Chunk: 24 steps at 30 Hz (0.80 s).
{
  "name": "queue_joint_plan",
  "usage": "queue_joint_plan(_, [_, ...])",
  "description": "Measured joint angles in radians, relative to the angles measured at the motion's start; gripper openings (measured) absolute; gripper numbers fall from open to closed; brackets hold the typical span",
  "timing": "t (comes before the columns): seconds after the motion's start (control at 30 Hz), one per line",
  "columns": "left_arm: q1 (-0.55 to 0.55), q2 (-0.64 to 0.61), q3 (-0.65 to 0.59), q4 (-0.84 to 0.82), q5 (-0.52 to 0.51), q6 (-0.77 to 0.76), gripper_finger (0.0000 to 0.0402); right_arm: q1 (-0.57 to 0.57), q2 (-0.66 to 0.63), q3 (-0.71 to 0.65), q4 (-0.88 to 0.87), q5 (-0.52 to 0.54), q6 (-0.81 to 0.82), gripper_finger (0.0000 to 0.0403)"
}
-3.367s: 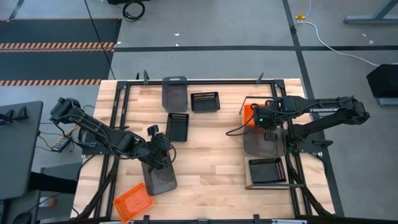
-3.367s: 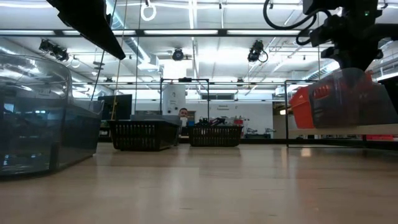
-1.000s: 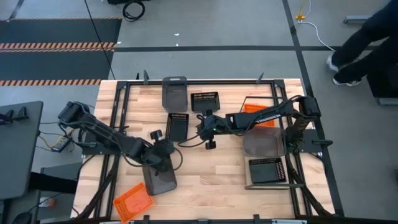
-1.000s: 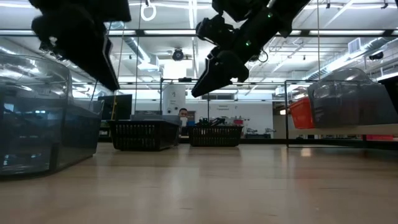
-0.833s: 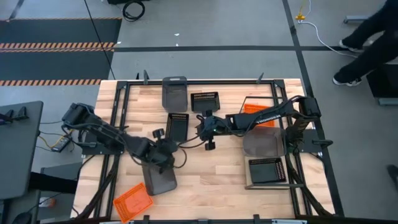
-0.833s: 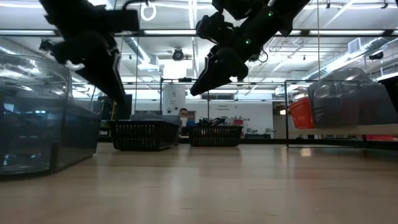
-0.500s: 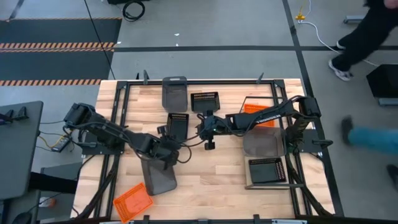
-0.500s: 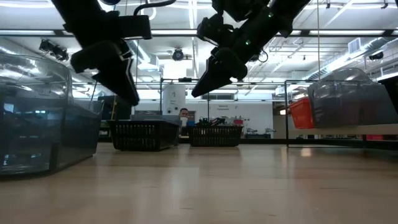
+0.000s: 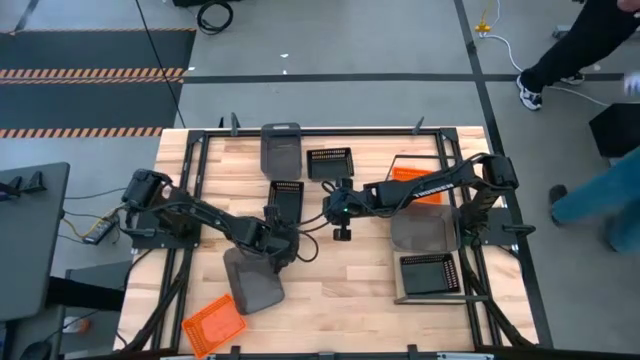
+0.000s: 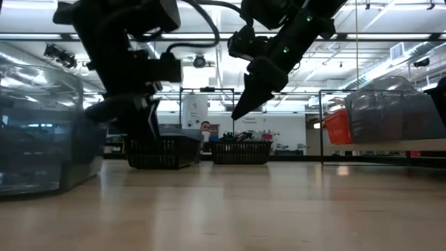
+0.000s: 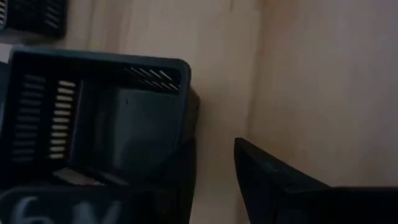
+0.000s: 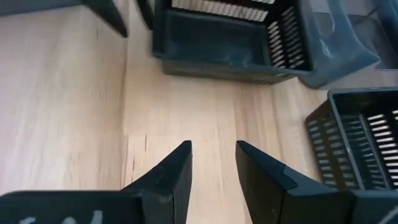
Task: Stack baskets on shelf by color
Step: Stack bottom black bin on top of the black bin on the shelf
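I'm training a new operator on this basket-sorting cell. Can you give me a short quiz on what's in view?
1. True or false: the right claw holds a basket.
2. Which basket on the shelf sits between the other two? A orange, B grey, C black.
3. How many black baskets stand on the table, off the shelf?
Key: 1 false; 2 B; 3 two.

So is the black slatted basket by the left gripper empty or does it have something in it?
Empty. The left wrist view looks into the black slatted basket and shows only its bare floor, nothing nested inside.
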Motion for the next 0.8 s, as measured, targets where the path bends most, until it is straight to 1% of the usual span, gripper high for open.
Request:
queue_joint_plan(0.13, [0.012, 0.011, 0.0, -0.005, -0.06, 0.029, 0.0117, 0.006, 0.0, 0.0, -0.009, 0.0, -0.001, 0.013])
queue_joint_plan(0.23, [0.008, 0.011, 0.0, 0.0, -0.078, 0.031, 0.0117, 0.012, 0.0, 0.0, -0.017, 0.0, 0.0, 0.013])
queue_joint_plan(0.37, [-0.021, 0.0, 0.005, -0.008, -0.096, 0.032, 0.0117, 0.022, 0.0, 0.0, -0.025, -0.001, -0.001, 0.013])
queue_joint_plan(0.53, [-0.059, 0.0, 0.023, -0.026, -0.181, 0.052, 0.0117, 0.028, 0.0, 0.0, -0.033, -0.001, -0.001, 0.013])
queue_joint_plan(0.7, [-0.048, 0.0, 0.019, -0.055, -0.25, 0.042, 0.0117, 0.028, 0.0, 0.0, -0.037, -0.001, 0.0, 0.013])
queue_joint_plan(0.8, [-0.036, 0.0, 0.019, -0.067, -0.251, 0.032, 0.0117, 0.028, 0.0, 0.0, -0.04, -0.001, -0.001, 0.013])
